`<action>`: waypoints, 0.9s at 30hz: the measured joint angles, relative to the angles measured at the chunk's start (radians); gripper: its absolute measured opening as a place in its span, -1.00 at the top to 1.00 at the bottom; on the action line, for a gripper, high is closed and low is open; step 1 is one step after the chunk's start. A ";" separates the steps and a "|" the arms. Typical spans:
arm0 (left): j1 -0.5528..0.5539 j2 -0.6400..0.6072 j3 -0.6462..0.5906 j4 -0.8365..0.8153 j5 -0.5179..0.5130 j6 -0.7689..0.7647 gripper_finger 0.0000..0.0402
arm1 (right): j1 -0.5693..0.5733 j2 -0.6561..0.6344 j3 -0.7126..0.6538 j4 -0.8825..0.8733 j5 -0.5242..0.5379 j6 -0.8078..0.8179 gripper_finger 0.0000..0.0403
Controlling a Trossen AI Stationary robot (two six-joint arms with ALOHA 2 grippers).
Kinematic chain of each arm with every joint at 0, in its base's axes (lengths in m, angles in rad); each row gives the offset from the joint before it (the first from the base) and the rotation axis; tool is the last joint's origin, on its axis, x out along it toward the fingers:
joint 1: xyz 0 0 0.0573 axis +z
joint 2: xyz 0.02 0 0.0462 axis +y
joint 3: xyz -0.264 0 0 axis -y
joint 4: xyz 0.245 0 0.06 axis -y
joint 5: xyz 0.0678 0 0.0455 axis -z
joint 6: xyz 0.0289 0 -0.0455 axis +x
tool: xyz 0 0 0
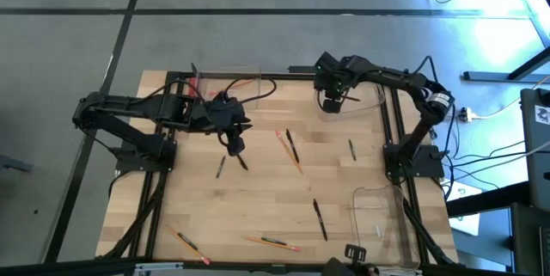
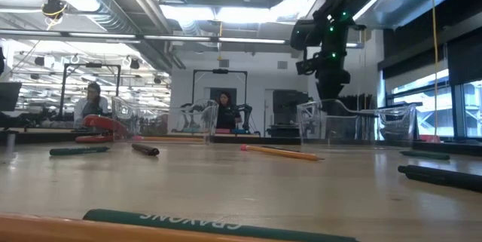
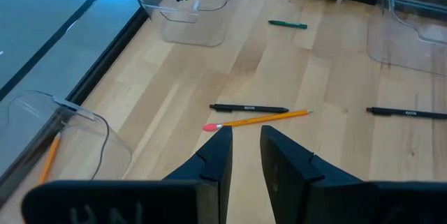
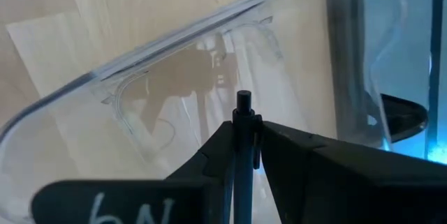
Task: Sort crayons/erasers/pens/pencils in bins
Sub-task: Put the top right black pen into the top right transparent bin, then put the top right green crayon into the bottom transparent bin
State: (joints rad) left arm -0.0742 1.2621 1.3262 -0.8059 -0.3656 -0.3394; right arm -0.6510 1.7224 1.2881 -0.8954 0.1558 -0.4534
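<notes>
While the left fingers stand apart, right fingers clamp a pen above a bin.

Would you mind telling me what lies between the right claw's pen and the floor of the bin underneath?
Nothing: in the right wrist view the right claw holds a pen over the clear bin, whose floor below looks bare.

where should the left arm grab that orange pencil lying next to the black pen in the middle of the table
Take the orange pencil at mid-shaft from above, jaws across its width. It lies flat with the black pen close alongside, nearest toward the pointed end, so grip toward the pink eraser end. The left tool hovers high above the table, empty.
</notes>
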 joint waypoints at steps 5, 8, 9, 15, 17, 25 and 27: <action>0.000 0.000 0.000 0.000 0.000 0.000 0.66 | 0.000 0.017 0.000 0.003 0.000 0.000 0.67; 0.000 0.000 0.000 0.000 0.000 0.000 0.66 | 0.000 0.017 0.000 0.004 0.000 0.004 0.67; 0.000 0.000 0.000 0.000 0.000 0.000 0.66 | 0.000 0.017 0.000 0.005 0.000 0.004 0.67; 0.000 0.000 0.000 0.000 0.000 0.000 0.66 | 0.000 0.017 0.000 0.006 0.000 0.005 0.62; 0.000 0.000 0.000 0.000 0.000 0.000 0.66 | 0.000 0.017 0.000 0.006 0.000 0.006 0.58; 0.000 0.000 0.000 0.000 0.000 0.000 0.66 | 0.000 0.017 0.000 0.005 0.000 0.007 0.35; 0.000 0.000 0.000 0.000 0.000 0.000 0.66 | 0.000 0.017 0.000 0.004 0.001 0.027 0.31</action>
State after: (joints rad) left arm -0.0742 1.2621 1.3261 -0.8059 -0.3658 -0.3399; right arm -0.6506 1.7397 1.2877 -0.8916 0.1566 -0.4260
